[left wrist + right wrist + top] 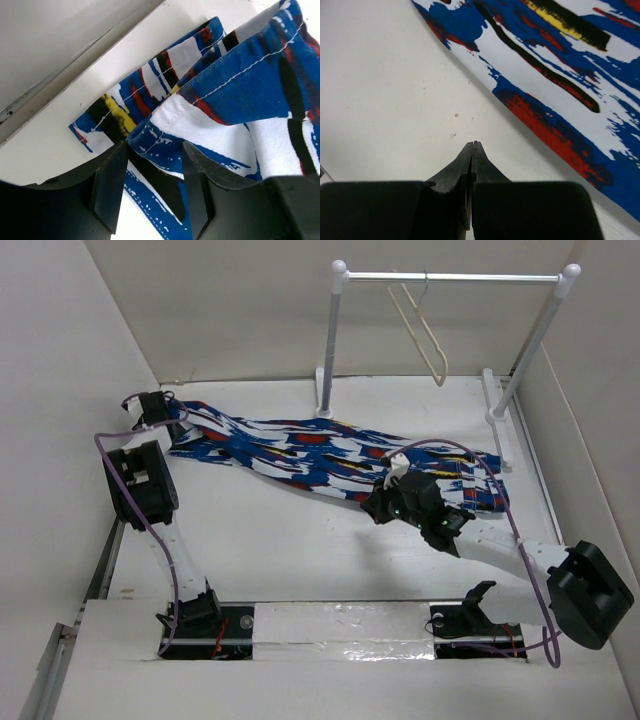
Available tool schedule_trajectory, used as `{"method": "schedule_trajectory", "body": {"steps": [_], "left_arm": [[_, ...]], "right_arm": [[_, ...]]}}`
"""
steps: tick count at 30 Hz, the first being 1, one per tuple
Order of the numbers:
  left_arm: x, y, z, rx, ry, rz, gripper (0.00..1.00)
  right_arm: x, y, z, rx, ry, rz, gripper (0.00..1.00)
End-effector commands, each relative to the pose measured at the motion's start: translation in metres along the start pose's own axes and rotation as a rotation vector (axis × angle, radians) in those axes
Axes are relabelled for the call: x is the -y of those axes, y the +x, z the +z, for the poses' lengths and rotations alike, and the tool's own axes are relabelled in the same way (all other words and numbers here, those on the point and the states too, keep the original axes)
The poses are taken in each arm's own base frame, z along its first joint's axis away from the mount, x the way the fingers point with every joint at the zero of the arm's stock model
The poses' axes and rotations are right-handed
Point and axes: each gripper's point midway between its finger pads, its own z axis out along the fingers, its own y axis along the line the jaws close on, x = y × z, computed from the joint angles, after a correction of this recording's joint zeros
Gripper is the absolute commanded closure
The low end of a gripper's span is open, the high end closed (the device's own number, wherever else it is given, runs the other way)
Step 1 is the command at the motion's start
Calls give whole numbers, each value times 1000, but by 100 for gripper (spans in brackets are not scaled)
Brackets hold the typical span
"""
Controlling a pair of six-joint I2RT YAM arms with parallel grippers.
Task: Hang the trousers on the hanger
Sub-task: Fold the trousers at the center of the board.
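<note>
The trousers [300, 455], royal blue with white, red, black and yellow streaks, lie stretched flat across the table from far left to the right. My left gripper [150, 412] sits at their far-left end. In the left wrist view it [155, 146] stands open, with a folded hem of the trousers [240, 90] lying between its fingertips. My right gripper [375, 508] hovers at the trousers' near edge; in the right wrist view it [472, 143] is shut on nothing, over bare table beside the cloth [560, 75]. The cream hanger [425, 335] hangs from the rail.
A tall white two-post rail stand [450, 278] rises at the back right, one foot next to the trousers' middle, the other next to their right end. White walls close in the table on the left, back and right. A purple cable [150, 530] runs along the left arm.
</note>
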Motion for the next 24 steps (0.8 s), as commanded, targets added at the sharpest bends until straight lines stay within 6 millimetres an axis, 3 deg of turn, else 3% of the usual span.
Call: {"method": "schedule_trajectory", "body": {"steps": [1, 5, 7, 10, 16, 19, 22, 24], "left_arm": [[15, -32, 1, 74, 43, -11, 58], [12, -27, 7, 54, 21, -5, 64], [7, -30, 7, 58, 7, -22, 83], [5, -39, -3, 79, -2, -24, 99], [15, -85, -52, 174, 41, -29, 100], [19, -106, -73, 207, 55, -14, 100], [18, -112, -83, 211, 48, 2, 100], [11, -114, -83, 209, 37, 19, 100]], "right_arm": [[-17, -22, 8, 77, -49, -24, 100], [-15, -21, 10, 67, -25, -32, 100], [-11, -25, 8, 84, -3, -33, 100], [-7, -28, 4, 100, 25, -33, 100], [13, -32, -7, 124, 81, -4, 87], [18, -41, -24, 159, 90, 8, 80], [27, -42, -32, 162, 129, 16, 77], [37, -53, -49, 199, 171, 34, 74]]}}
